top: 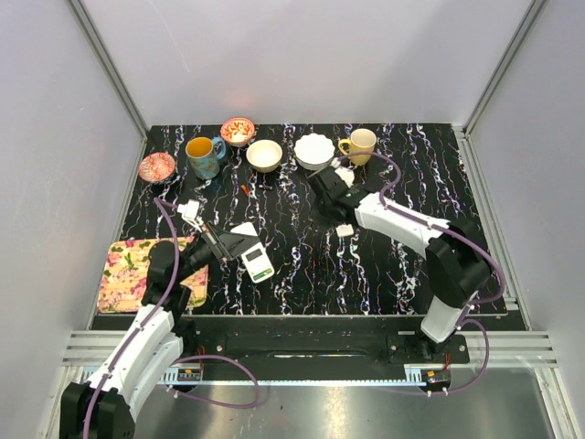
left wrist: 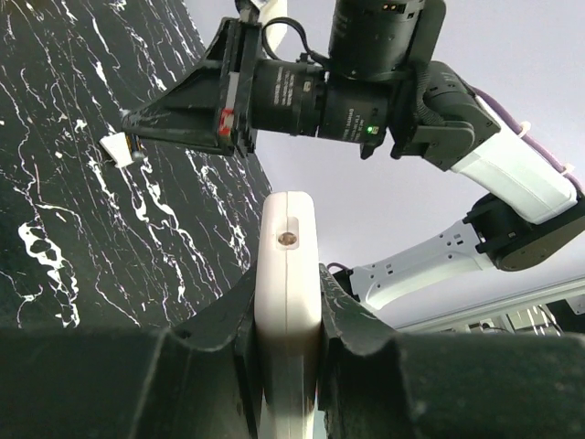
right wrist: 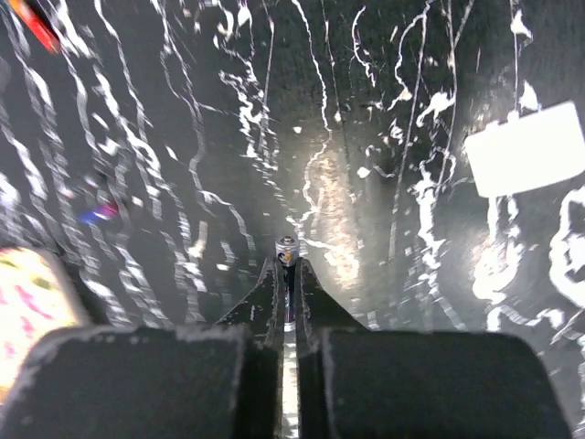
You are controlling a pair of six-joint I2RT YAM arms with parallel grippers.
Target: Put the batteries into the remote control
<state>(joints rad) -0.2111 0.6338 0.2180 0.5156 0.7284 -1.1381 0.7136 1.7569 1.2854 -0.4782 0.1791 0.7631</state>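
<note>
My left gripper (top: 236,247) is shut on the white remote control (top: 258,263), high over the left of the table. In the left wrist view the remote control (left wrist: 288,265) stands edge-on, clamped between both black fingers (left wrist: 210,338). My right gripper (top: 322,183) hovers over the middle back of the table. Its jaws are shut on one of the batteries (right wrist: 287,247), a slim cylinder whose metal end pokes out past the fingertips. A thin white panel (right wrist: 526,149) lies flat on the table to the right of that gripper. A small white piece (top: 345,230) lies under the right arm.
Along the back stand a red patterned dish (top: 156,166), a blue mug (top: 203,155), a red patterned bowl (top: 238,130), a cream bowl (top: 264,155), a white scalloped bowl (top: 314,149) and a yellow cup (top: 359,144). A floral mat (top: 137,265) lies front left. A small red piece (top: 245,189) lies mid-table.
</note>
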